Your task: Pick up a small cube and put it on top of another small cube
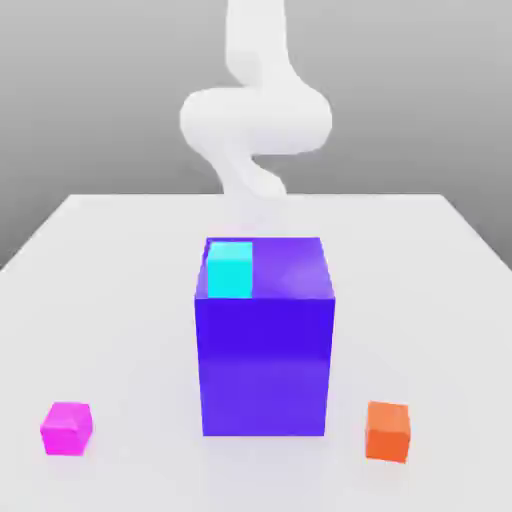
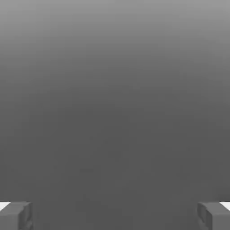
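Arm [image 1: 255, 120] folded up high behind the big blue-violet block [image 1: 265, 350], well clear of the white table [image 1: 120, 300]. Reads as a start or rest pose: nothing reached for yet, task not begun by the look of it.

Gripper [image 2: 115, 215]: the hand view has the two grey fingertips [image 2: 15, 215] far apart at opposite edges, nothing between them but plain grey backdrop. Fingers spread wide, empty. The hand seems to point off into space, not down at the table.

Small magenta cube [image 1: 66, 428]: sits flat on the table near the front, toward the exterior view's left, well apart from the big block. Free on all sides, easy to come down on from above.

Small orange cube [image 1: 388, 431]: front of the table, the exterior view's right, also alone and well apart from the block. A likely base for stacking, being at table level.

Small cyan cube [image 1: 230, 270]: resting on top of the big block, at its top face's left edge in the exterior view. Higher target, little margin at that edge.

In the way: the big block stands in the middle, with open ways past it to both front cubes. My judgement is that the arm can travel round the block's side, then descend at the front.
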{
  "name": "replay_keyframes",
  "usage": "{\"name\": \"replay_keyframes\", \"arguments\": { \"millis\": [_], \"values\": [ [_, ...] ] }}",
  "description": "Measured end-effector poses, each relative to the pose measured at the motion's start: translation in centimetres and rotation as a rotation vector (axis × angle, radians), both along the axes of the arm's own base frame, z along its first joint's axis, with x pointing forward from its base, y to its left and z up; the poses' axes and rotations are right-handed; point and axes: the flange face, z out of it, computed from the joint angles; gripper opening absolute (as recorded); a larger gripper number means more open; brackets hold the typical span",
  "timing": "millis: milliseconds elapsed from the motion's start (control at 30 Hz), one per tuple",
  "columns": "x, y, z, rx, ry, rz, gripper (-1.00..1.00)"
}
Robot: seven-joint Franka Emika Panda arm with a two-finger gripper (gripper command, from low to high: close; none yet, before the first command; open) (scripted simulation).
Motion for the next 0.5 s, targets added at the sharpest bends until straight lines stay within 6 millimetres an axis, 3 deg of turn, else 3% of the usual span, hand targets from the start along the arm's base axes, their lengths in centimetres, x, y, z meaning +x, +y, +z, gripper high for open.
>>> {"name": "replay_keyframes", "arguments": {
  "millis": [100,233,367,500],
  "values": [
    [3.5,-2.8,-5.3,0.067,0.082,-0.162,0.00],
    [6.6,-7.0,-12.5,0.154,0.179,-0.373,0.00],
    [8.1,-11.4,-20.2,0.242,0.268,-0.587,0.00],
    [7.9,-15.6,-28.0,0.331,0.351,-0.804,0.00]
  ]
}}
